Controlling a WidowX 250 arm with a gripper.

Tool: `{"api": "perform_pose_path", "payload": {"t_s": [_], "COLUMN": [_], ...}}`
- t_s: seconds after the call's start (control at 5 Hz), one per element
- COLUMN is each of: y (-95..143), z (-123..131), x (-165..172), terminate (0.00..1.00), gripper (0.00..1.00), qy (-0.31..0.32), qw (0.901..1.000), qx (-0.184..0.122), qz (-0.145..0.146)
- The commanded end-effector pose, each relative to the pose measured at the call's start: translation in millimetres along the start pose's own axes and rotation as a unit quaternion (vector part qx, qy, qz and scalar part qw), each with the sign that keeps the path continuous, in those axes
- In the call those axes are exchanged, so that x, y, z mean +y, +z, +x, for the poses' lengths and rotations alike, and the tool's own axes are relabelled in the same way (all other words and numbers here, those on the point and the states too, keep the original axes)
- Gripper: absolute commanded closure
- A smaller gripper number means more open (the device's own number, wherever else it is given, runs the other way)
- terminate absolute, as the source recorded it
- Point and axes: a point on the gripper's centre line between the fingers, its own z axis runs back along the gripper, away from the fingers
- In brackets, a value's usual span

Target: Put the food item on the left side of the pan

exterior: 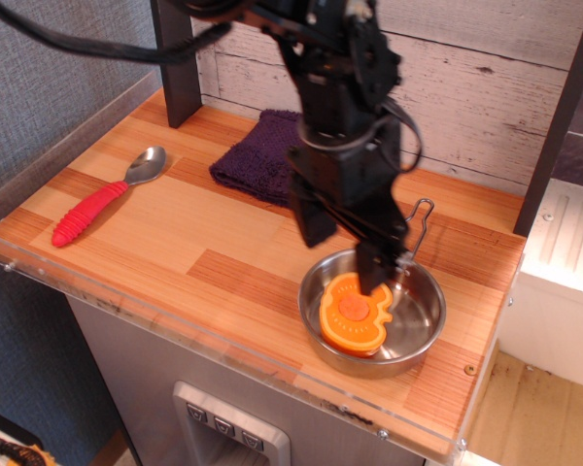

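The orange toy fruit half [353,313] lies flat face up inside the shiny steel pan [420,320] at the front right of the wooden counter. The pan's wire handle [420,218] points to the back. My black gripper [343,250] hangs just above the pan's back-left rim, over the fruit. Its two fingers [375,266] are spread apart and hold nothing. One fingertip reaches down close to the fruit's top edge.
A red-handled spoon [97,203] lies at the left of the counter [204,243]. A folded purple cloth [256,155] sits at the back, partly behind the arm. A dark post [175,58] stands at the back left. A clear lip runs along the front edge.
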Motion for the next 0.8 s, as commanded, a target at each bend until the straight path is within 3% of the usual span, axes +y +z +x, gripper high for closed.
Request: {"api": "perform_pose_path", "payload": {"t_s": [0.0, 0.4, 0.6], "y": [-16.0, -52.5, -65.2], "z": [1.1, -16.4, -21.7], "x": [-19.4, -13.0, -12.9], "terminate": [0.00, 0.00, 0.00], "gripper": [0.00, 0.00, 0.00], "qy": [-0.028, -0.026, -0.033], "qw": [0.9992, 0.9956, 0.9941], "qx": [0.028, 0.090, 0.101], "qz": [-0.008, -0.011, -0.020]}}
